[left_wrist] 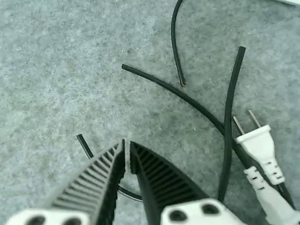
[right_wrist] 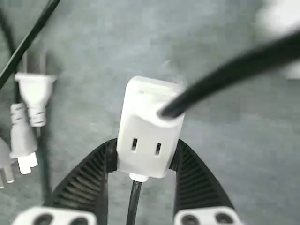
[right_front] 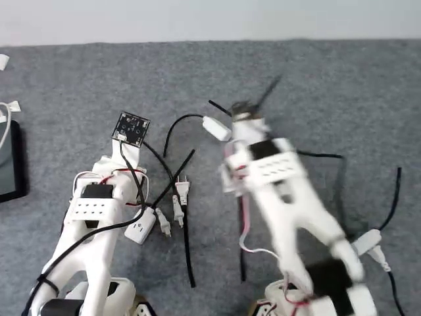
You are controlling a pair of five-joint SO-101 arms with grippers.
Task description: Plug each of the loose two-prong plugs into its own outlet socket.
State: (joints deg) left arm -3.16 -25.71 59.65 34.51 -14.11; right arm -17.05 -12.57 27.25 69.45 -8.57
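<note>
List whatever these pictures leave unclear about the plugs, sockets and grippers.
- High view: blur smears the right arm, so what its tip holds is unreadable there.
- Right wrist view: a blurred black cord lies across the held socket; whether it joins it cannot be told.
- Left wrist view: the plug has its cord cut off by the picture's edge.
- High view: the white block beside the left arm shows its slots only as small dark marks.

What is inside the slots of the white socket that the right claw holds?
Nothing: both slots of the socket in the right claw look empty. A black cable covers one corner, hiding that part.
</note>
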